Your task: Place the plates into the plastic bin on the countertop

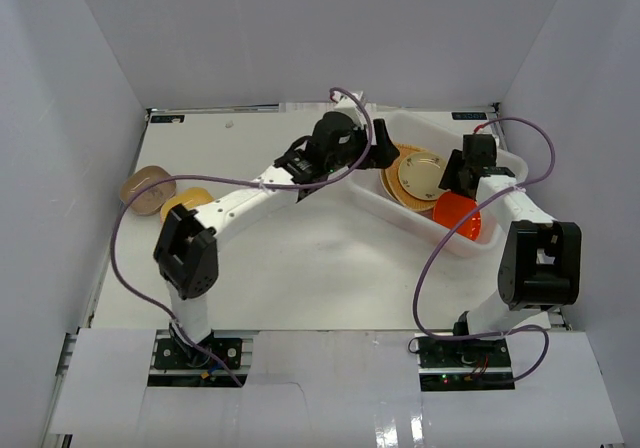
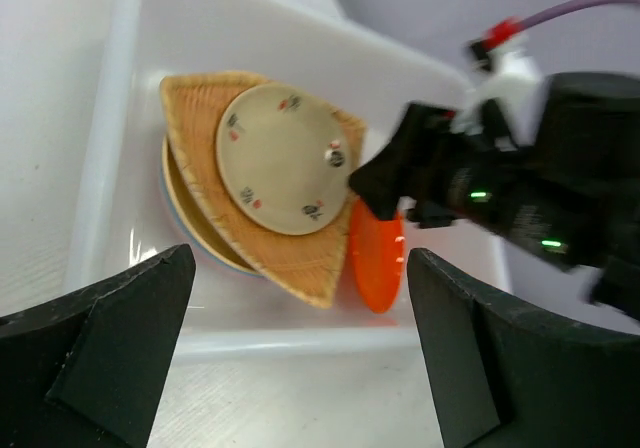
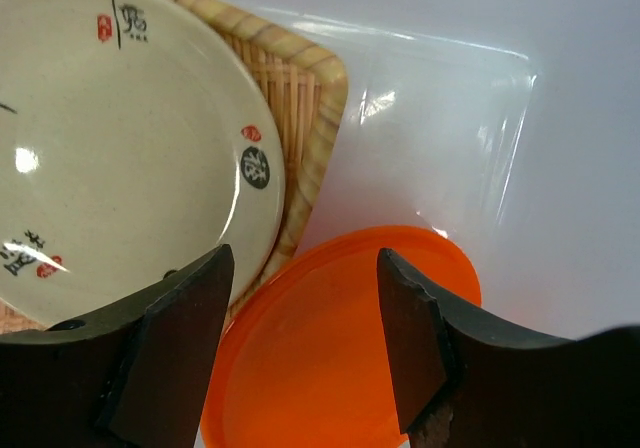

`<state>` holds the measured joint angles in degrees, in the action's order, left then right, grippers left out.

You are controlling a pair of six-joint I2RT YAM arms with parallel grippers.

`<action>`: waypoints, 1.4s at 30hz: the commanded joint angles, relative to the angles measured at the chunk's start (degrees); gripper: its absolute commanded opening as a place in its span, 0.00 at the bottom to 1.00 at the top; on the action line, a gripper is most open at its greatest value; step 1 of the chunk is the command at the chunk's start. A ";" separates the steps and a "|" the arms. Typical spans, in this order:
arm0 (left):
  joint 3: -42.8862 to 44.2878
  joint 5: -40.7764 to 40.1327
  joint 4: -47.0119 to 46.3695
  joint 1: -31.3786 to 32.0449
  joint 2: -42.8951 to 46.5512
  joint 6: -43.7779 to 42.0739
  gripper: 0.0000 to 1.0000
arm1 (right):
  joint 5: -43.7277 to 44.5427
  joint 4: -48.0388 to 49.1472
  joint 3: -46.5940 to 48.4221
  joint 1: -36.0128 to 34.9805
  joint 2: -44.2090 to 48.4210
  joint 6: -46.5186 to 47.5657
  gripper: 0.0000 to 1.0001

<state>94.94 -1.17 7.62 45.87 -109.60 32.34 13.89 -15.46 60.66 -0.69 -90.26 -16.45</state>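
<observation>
The white plastic bin (image 1: 372, 198) stands at the back right of the countertop (image 1: 300, 268). In it a cream plate (image 1: 420, 173) lies on a fan-shaped orange plate (image 1: 393, 184), with another plate edge (image 2: 183, 208) showing beneath. A red-orange plate (image 1: 460, 216) leans tilted at the bin's right end. My right gripper (image 1: 452, 182) is open just above the red-orange plate (image 3: 330, 368), fingers apart. My left gripper (image 1: 382, 154) is open and empty at the bin's left rim (image 2: 300, 340). A brown plate (image 1: 147, 190) and a yellow plate (image 1: 185, 205) lie at far left.
Grey walls enclose the countertop on three sides. Purple cables loop from both arms above the surface. The two grippers are close together over the bin; the right gripper shows in the left wrist view (image 2: 395, 173).
</observation>
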 commanded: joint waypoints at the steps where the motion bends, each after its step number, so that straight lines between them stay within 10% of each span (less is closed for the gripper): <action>1: -3.87 3.63 -4.37 -0.16 12.64 -1.31 0.98 | 4.29 -2.46 1.39 -3.08 -0.01 1.42 0.66; 14: -26.37 2.49 4.85 -0.16 43.32 -1.48 0.98 | 9.84 -10.10 1.38 -8.80 3.08 2.12 0.74; 29: -35.78 0.29 14.27 -0.16 61.26 -6.94 0.98 | 20.03 -19.41 11.57 -13.28 -2.73 1.16 0.11; 42: -40.96 -3.22 11.98 -0.16 66.00 -10.36 0.98 | 32.14 -29.52 27.28 -19.61 -6.49 1.85 0.08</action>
<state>54.59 -2.68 20.58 45.87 -46.11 23.70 38.57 -41.98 79.68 -18.39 -94.87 -15.53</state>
